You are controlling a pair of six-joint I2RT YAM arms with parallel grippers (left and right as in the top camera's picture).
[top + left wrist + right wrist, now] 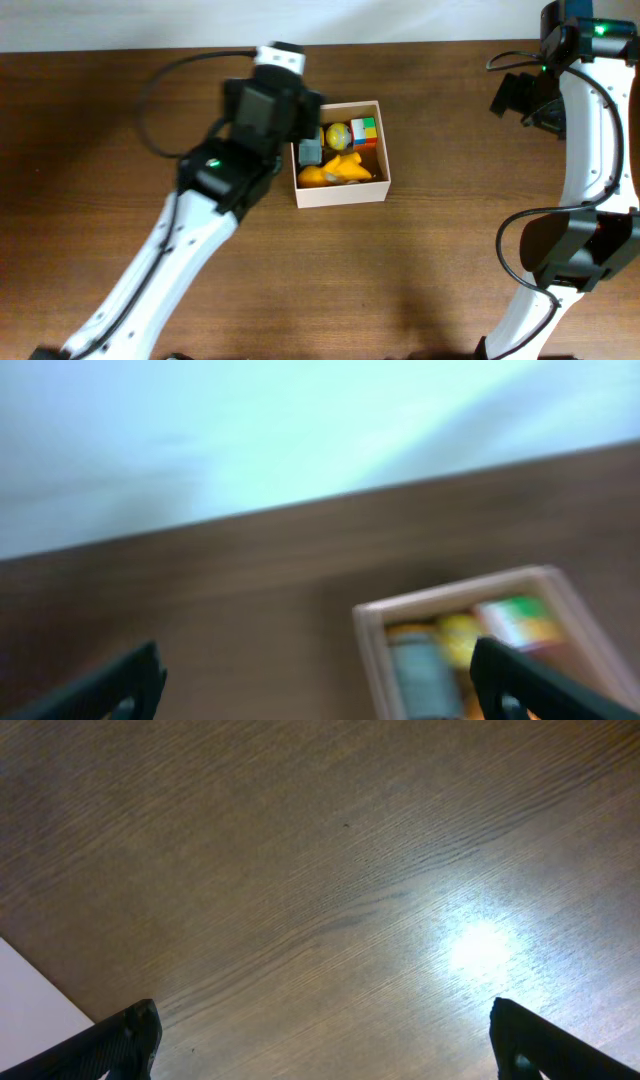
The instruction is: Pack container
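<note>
White cardboard walls with a tan floor mark the container (345,191), and it sits just off my left gripper (318,660), ahead and toward my right finger (530,682). In the left wrist view its near corner falls between my two fingers, and the rest of the box runs out past the right one. That view is blurred, but the jaws are plainly spread wide and nothing is held between them. From overhead my left wrist hangs over the box's wall on my side, so I judge this arm the one to work it. The box is square, so no axis favours either approach. Inside I can make out a yellow ball (338,134), a colour-block cube (364,131), a grey piece (309,152) and an orange-yellow toy (340,172) packed close together. My right gripper (320,1020) is well apart from the box on its far side, fingers wide and empty, with only the bare wooden table (300,870) beneath it.
</note>
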